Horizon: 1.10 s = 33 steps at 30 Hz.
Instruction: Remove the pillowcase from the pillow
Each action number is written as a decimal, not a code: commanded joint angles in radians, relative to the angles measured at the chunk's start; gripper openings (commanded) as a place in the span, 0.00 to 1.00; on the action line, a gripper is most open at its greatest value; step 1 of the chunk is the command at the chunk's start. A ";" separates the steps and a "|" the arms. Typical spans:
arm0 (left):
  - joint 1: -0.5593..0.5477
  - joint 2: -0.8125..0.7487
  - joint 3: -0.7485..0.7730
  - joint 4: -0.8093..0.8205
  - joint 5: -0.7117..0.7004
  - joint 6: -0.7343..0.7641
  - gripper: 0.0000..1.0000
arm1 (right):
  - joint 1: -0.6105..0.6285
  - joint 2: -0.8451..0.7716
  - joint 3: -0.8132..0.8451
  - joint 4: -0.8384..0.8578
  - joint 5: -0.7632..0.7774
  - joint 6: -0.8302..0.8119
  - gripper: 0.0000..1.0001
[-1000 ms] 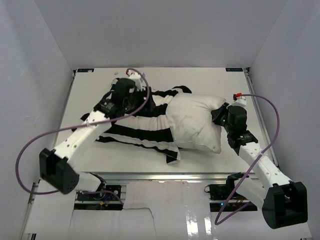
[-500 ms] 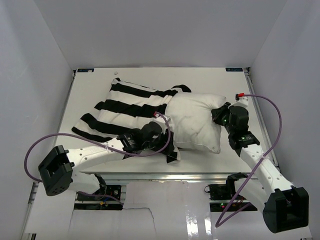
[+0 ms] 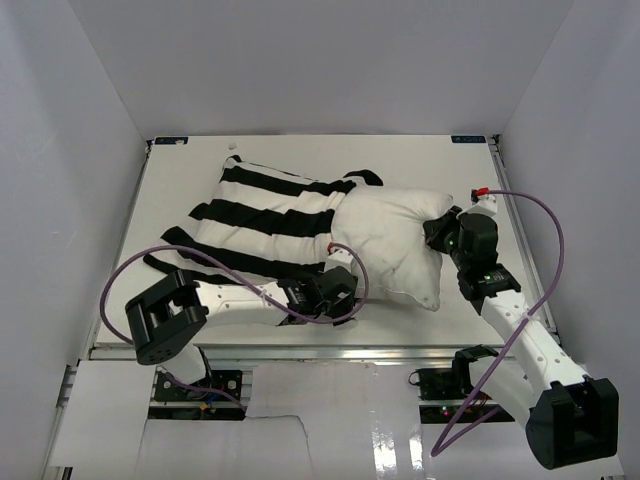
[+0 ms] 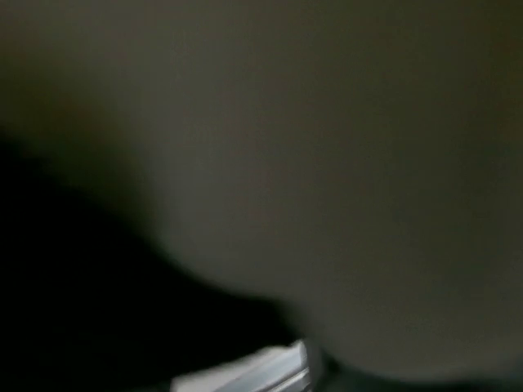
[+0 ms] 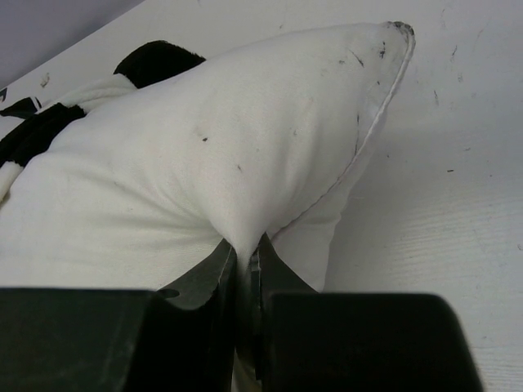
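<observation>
Pillowcase (image 3: 262,215) and pillow (image 3: 392,240) lie as one long shape on the table (image 3: 420,160), its long axis running roughly from 9 o'clock to 3 o'clock in the overhead view. The striped cover sheathes the 9 o'clock part. The bare off-white cushion sticks out at the 3 o'clock end.

My right gripper (image 3: 437,232) sits at that 3 o'clock end. The right wrist view shows its fingers pinched tight on a fold of the pillow's cloth near the seam.

My left gripper (image 3: 340,285) lies low at the near edge of the cover's open mouth, close to where stripes meet bare cushion. From it the bulk of the cover spreads toward 10 o'clock and the exposed pillow lies toward 1 o'clock. Its wrist camera shows only dark blur, so I cannot tell whether its fingers are apart or closed on cloth.

My left arm is nearer the cover, so I judge that the cover has to slide toward 9 o'clock while my right anchors the cushion.

I count one pillow, one pillowcase and two grippers.
</observation>
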 commanded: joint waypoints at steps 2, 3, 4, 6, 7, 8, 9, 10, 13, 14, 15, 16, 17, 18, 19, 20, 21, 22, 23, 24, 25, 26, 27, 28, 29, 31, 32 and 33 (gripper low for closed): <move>-0.005 -0.013 0.016 -0.120 -0.282 -0.106 0.32 | -0.011 -0.004 0.063 0.045 0.046 -0.029 0.08; -0.005 -0.028 0.011 -0.148 -0.318 -0.127 0.26 | -0.017 0.004 0.080 0.038 0.047 -0.037 0.08; -0.005 -0.045 0.004 -0.169 -0.348 -0.158 0.21 | -0.040 0.022 0.096 0.029 0.047 -0.040 0.08; -0.005 -0.094 -0.024 -0.252 -0.419 -0.192 0.08 | -0.082 0.041 0.135 0.024 -0.007 -0.038 0.08; -0.002 -0.146 -0.033 -0.283 -0.486 -0.230 0.03 | -0.143 0.070 0.149 0.022 -0.046 -0.034 0.08; 0.016 -0.175 -0.051 -0.330 -0.510 -0.250 0.00 | -0.172 0.088 0.175 0.021 -0.083 -0.026 0.08; 0.031 -0.204 -0.067 -0.335 -0.517 -0.252 0.00 | -0.203 0.103 0.188 0.016 -0.124 -0.025 0.08; 0.051 -0.268 -0.084 -0.334 -0.514 -0.247 0.00 | -0.261 0.134 0.201 0.006 -0.158 -0.023 0.08; 0.140 -0.346 -0.134 -0.321 -0.537 -0.194 0.00 | -0.350 0.176 0.237 -0.007 -0.229 -0.025 0.08; 0.160 -0.347 -0.130 -0.338 -0.551 -0.189 0.00 | -0.368 0.180 0.240 -0.007 -0.249 -0.021 0.08; 0.180 -0.344 -0.122 -0.372 -0.559 -0.190 0.00 | -0.401 0.186 0.247 -0.005 -0.282 -0.015 0.08; 0.198 -0.340 -0.113 -0.381 -0.562 -0.189 0.00 | -0.408 0.189 0.252 -0.005 -0.293 -0.012 0.08; 0.230 -0.334 -0.098 -0.383 -0.568 -0.175 0.00 | -0.413 0.194 0.260 -0.005 -0.313 -0.012 0.08; 0.241 -0.332 -0.092 -0.374 -0.567 -0.164 0.00 | -0.415 0.209 0.270 -0.007 -0.328 -0.015 0.08; 0.246 -0.333 -0.082 -0.360 -0.553 -0.145 0.00 | -0.415 0.222 0.299 -0.019 -0.359 -0.020 0.08; 0.246 -0.341 -0.070 -0.311 -0.531 -0.116 0.00 | -0.412 0.241 0.319 -0.024 -0.405 -0.031 0.08; 0.246 -0.349 -0.056 -0.273 -0.499 -0.045 0.00 | -0.392 0.283 0.341 -0.027 -0.530 -0.078 0.08; 0.246 -0.361 -0.052 -0.231 -0.464 -0.007 0.00 | -0.367 0.303 0.391 -0.063 -0.586 -0.118 0.08; 0.246 -0.388 -0.049 -0.163 -0.398 0.023 0.00 | -0.338 0.321 0.424 -0.124 -0.618 -0.167 0.08; 0.246 -0.402 -0.039 -0.133 -0.374 0.062 0.00 | -0.268 0.337 0.456 -0.178 -0.600 -0.217 0.15; 0.246 -0.413 -0.032 -0.112 -0.354 0.079 0.00 | -0.237 0.334 0.491 -0.221 -0.579 -0.303 0.30; 0.246 -0.419 -0.023 -0.089 -0.328 0.090 0.00 | -0.191 0.325 0.498 -0.273 -0.541 -0.331 0.61; 0.246 -0.418 0.003 -0.085 -0.326 0.104 0.00 | -0.139 0.291 0.504 -0.289 -0.516 -0.351 0.69; 0.246 -0.409 0.017 -0.085 -0.324 0.112 0.00 | -0.114 0.269 0.507 -0.300 -0.485 -0.374 0.75; 0.246 -0.387 0.030 -0.087 -0.330 0.119 0.00 | -0.091 0.248 0.519 -0.326 -0.436 -0.385 0.84; 0.246 -0.360 0.069 -0.108 -0.333 0.121 0.00 | -0.036 0.208 0.547 -0.366 -0.402 -0.414 0.94; 0.246 -0.350 0.077 -0.108 -0.330 0.121 0.00 | -0.002 0.199 0.586 -0.411 -0.364 -0.426 0.98; 0.246 -0.341 0.080 -0.107 -0.315 0.113 0.00 | 0.013 0.197 0.608 -0.438 -0.343 -0.439 1.00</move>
